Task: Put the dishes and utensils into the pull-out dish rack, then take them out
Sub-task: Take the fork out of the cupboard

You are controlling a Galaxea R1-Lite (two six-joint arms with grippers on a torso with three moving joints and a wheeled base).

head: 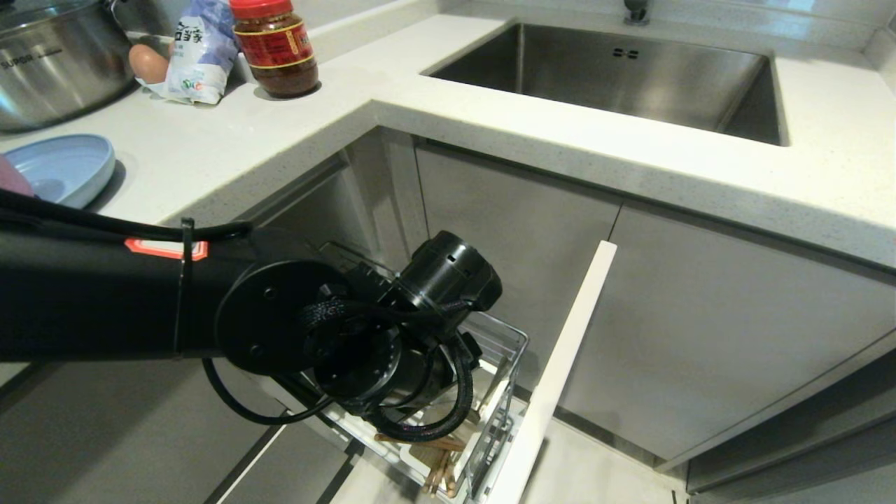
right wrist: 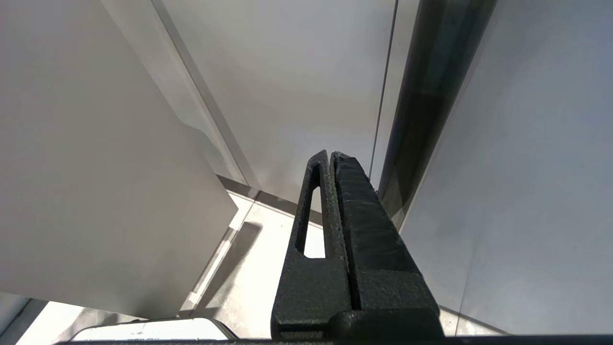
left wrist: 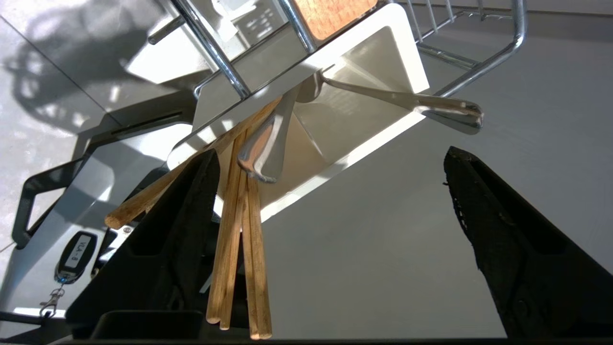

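My left gripper (left wrist: 330, 152) hangs wide open over the white utensil cup (left wrist: 383, 62) of the pull-out dish rack (head: 514, 343). Several wooden chopsticks (left wrist: 239, 239) stick out of the cup and lie just inside one finger (left wrist: 177, 230), not gripped. Two silver utensil handles lean out of the cup, one (left wrist: 266, 143) beside the chopsticks and one (left wrist: 431, 108) toward the other side; their heads are hidden. In the head view the left wrist (head: 420, 308) covers the gripper, with the chopsticks (head: 437, 469) below it. The blue plate (head: 63, 168) and the pink bowl's edge (head: 8, 178) sit on the counter. My right gripper (right wrist: 331, 155) is shut and parked.
The rack's narrow white front panel (head: 560, 371) juts out beside the left arm. A steel pot (head: 49, 63), an egg (head: 147, 61), a bag (head: 199, 52) and a red-lidded jar (head: 276, 45) stand at the counter's back. The sink (head: 616, 77) lies to the right.
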